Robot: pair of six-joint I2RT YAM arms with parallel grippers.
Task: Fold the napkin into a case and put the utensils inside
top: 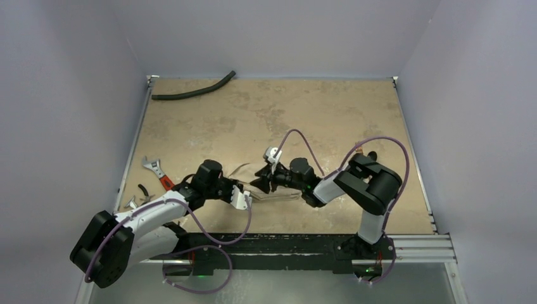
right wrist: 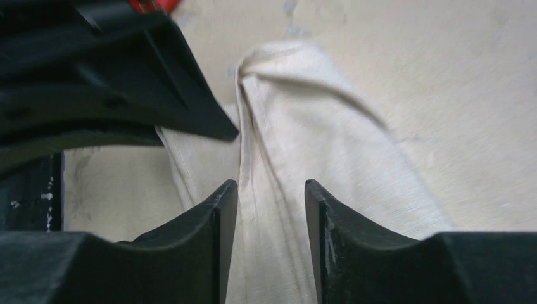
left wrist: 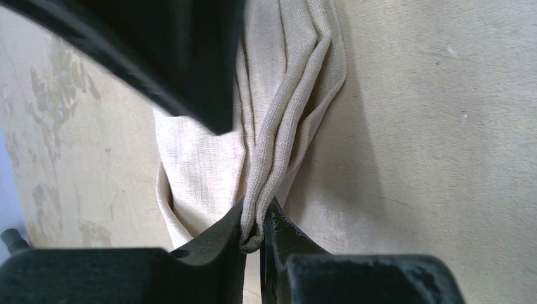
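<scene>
The soft beige woven napkin is gathered into a long, narrow bundle of lengthwise pleats. It lies on the mottled tan surface near the front edge, between the two arms. The left jaws are clamped on the stacked folds at one end. The right jaws stand apart, with the cloth lying beyond them.

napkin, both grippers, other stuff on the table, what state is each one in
napkin, bunched into long folds, one end pinched
left gripper, shut on the napkin's folded edge
right gripper, open, fingers near the napkin
hose, lying curved in the far left corner
wrench, lying flat by the left edge
</scene>
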